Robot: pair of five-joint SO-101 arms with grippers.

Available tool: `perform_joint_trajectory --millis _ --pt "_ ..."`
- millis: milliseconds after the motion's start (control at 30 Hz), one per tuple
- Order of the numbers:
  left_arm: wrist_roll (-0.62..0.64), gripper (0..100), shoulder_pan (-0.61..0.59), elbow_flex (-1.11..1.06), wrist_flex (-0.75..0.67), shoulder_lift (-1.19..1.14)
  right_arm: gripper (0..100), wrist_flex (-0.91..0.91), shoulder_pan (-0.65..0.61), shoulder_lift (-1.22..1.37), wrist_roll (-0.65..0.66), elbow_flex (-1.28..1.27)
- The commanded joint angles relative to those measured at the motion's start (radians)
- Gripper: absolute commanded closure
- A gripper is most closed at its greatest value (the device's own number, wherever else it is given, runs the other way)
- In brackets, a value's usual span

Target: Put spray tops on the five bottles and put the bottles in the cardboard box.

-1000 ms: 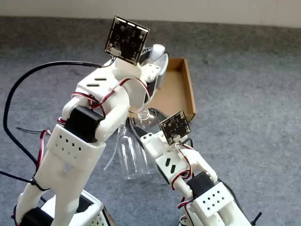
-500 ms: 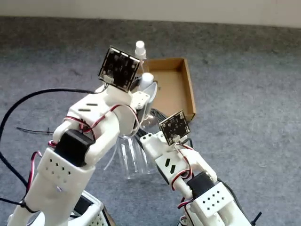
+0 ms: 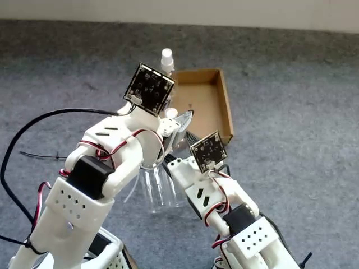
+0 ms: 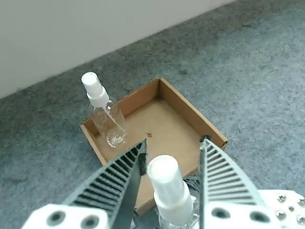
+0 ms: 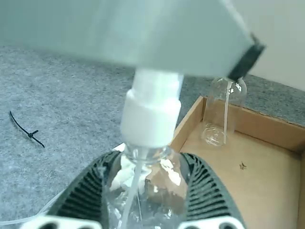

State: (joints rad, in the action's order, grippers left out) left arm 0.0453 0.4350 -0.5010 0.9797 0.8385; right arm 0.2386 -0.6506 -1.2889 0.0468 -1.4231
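In the high view, the left gripper (image 3: 178,120) is hovering over the clear bottle (image 3: 160,190), which is held up off the grey carpet (image 3: 291,84) just in front of the cardboard box (image 3: 224,106). A white spray top (image 3: 170,114) is sitting at the bottle's mouth. The right gripper (image 3: 173,147) is clasping the bottle near its neck. A capped bottle (image 3: 166,58) is standing at the box's far corner.

In the left wrist view, the left gripper's (image 4: 172,143) jaws are standing apart on either side of the spray top (image 4: 164,183), with a gap showing on one side. Beyond it, the capped bottle (image 4: 107,119) is standing upright inside the box (image 4: 190,110), in a corner.

In the right wrist view, the right gripper (image 5: 150,164) is clenching the clear bottle (image 5: 147,191) between its ribbed fingers (image 5: 90,191). The spray top (image 5: 152,114) is resting on the neck, its dip tube reaching down inside. A black cable tie (image 5: 26,131) is lying on the carpet, well apart.
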Motion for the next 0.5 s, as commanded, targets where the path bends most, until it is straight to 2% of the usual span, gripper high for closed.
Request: perform_joint_trajectory --millis 0,67,267,467 --pt "-0.015 82 -0.01 0.108 0.018 0.025 99.5 -0.027 0.001 -0.019 -0.011 0.016" --pt "-0.017 82 -0.018 0.125 0.018 0.025 99.5 -0.027 0.001 -0.019 -0.011 0.016" --pt "-0.017 82 -0.142 0.113 0.017 0.018 99.5 -0.027 0.001 -0.019 -0.011 0.016" --pt "-0.083 82 -0.151 0.022 0.018 0.025 99.5 -0.027 0.001 -0.019 -0.011 0.016"
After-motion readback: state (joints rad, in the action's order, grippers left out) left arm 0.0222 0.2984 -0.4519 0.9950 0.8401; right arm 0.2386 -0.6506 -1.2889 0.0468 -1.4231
